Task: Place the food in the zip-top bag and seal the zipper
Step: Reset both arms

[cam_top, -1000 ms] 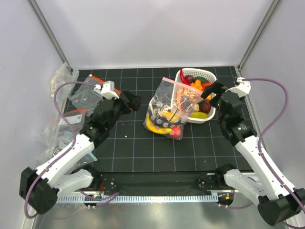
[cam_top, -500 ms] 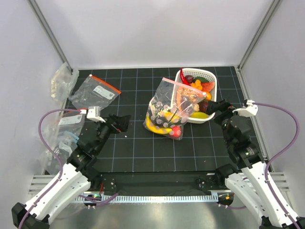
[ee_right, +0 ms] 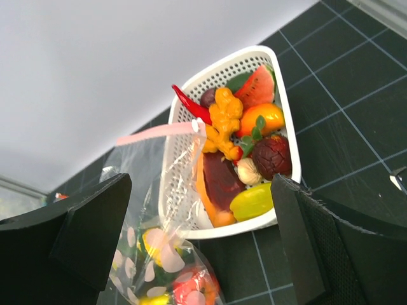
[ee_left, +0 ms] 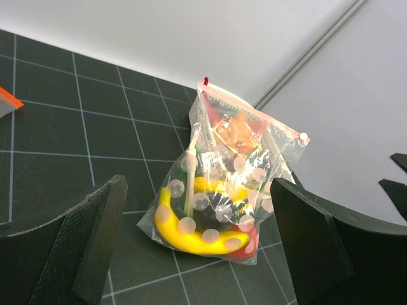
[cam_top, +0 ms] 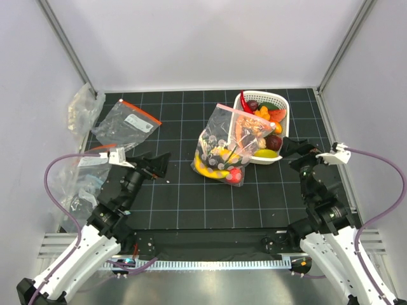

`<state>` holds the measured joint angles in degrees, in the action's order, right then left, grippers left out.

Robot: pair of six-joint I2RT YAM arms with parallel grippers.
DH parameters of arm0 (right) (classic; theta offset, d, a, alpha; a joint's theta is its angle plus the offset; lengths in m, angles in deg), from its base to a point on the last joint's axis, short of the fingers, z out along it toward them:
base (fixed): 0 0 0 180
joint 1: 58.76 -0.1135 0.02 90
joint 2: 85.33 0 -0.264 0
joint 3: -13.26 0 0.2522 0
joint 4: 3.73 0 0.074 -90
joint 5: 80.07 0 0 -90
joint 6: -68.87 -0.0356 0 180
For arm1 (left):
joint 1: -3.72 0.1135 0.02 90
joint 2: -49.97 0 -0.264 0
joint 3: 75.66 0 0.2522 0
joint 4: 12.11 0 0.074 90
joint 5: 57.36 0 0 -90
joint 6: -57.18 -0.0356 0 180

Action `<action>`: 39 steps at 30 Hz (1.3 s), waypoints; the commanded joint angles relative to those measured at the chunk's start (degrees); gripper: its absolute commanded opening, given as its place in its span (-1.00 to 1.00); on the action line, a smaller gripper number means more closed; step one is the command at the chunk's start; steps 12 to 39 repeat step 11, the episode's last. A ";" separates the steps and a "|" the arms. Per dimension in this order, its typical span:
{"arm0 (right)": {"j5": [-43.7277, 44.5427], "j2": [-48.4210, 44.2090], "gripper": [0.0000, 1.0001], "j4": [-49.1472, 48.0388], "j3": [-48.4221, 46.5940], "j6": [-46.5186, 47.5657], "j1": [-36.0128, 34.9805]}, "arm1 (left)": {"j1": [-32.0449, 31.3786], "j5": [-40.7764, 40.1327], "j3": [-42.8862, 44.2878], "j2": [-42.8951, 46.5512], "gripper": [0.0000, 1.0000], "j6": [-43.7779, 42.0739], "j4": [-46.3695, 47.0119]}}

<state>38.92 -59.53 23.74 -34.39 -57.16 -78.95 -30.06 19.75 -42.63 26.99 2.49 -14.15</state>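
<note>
The clear zip-top bag (cam_top: 224,147) with pale dots stands in the middle of the mat, leaning on the white basket (cam_top: 262,96). Its pale pink zipper (cam_top: 243,114) runs along the top edge; I cannot tell whether it is pressed shut. Food shows inside the bag: a yellow banana (ee_left: 191,236), a red piece (ee_left: 247,246) and dark pieces. More food fills the basket, including a red chili (ee_right: 189,105) and a yellow-green piece (ee_right: 253,201). My left gripper (cam_top: 160,166) is open to the left of the bag, apart from it. My right gripper (cam_top: 295,147) is open beside the basket's right side, holding nothing.
A labelled clear bag (cam_top: 126,121) with an orange-red zipper strip lies at the back left. More crumpled clear bags (cam_top: 81,109) are piled along the left wall. Enclosure walls close in the mat on three sides.
Both arms have drawn back toward the near edge, away from the bag and basket, jaws staying open. The bag and basket have not moved.
</note>
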 commanded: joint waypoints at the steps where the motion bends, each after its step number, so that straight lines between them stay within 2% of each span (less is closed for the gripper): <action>1: 2.21 -2.51 0.99 -3.87 0.58 -0.71 -0.03 | -0.15 -0.74 0.42 -1.45 0.99 -0.77 3.30; 39: 0.98 -0.84 0.99 -2.91 -0.82 1.75 -0.12 | -0.15 -0.65 0.77 -2.51 0.99 -0.59 3.22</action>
